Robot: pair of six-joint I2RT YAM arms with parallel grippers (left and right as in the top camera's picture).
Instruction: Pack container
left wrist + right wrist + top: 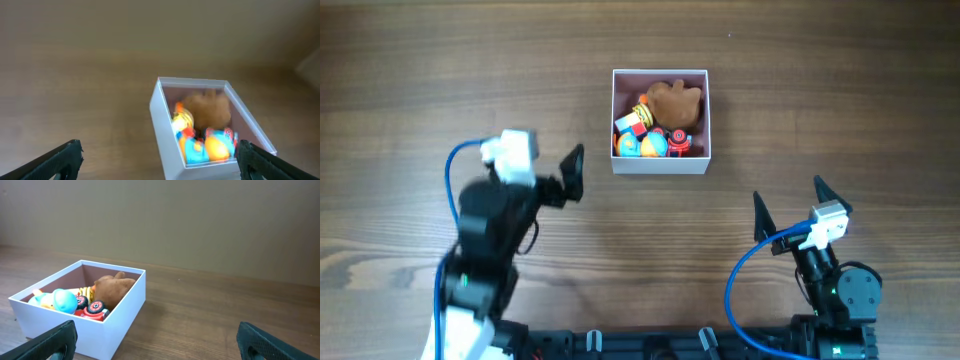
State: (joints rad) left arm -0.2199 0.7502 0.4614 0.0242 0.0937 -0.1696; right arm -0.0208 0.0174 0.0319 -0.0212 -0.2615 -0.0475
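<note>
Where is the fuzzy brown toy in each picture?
Overhead: brown plush toy in the container's upper-right part, top centre.
Left wrist: right of centre, in the container's far half.
Right wrist: lower left, inside the container.
Shared landmark: the white container.

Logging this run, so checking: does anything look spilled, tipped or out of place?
Nothing stands out. The container sits upright, the toys all lie inside it, and the left gripper and right gripper hang open, clear of it.
</note>
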